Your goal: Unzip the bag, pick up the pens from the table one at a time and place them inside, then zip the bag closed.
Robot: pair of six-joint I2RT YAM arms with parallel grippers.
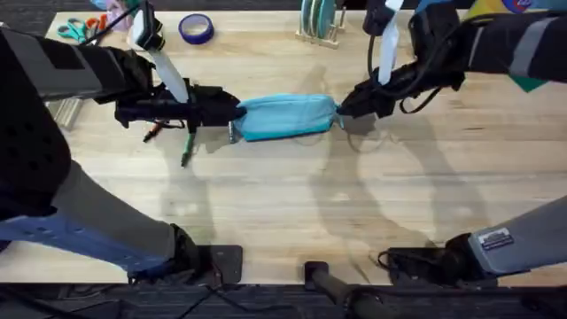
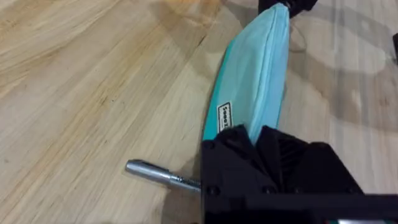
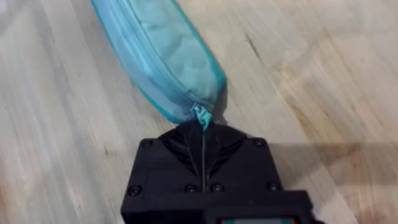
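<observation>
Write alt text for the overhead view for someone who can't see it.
Two black grippers hold a light blue bag by its ends on a wooden table: left gripper and right gripper. A green pen lies nearby.

Craft-style workbench: plank table [image 1: 292,195], scissors [image 1: 75,28], tape roll [image 1: 196,27].

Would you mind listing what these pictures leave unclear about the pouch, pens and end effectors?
- Zipper state: overhead too small; wrist views show the bag only partly.
- Orange pen and green pen: overhead, largely under the left end effector.
- Grey pen: left wrist, its far end behind the end effector.
</observation>
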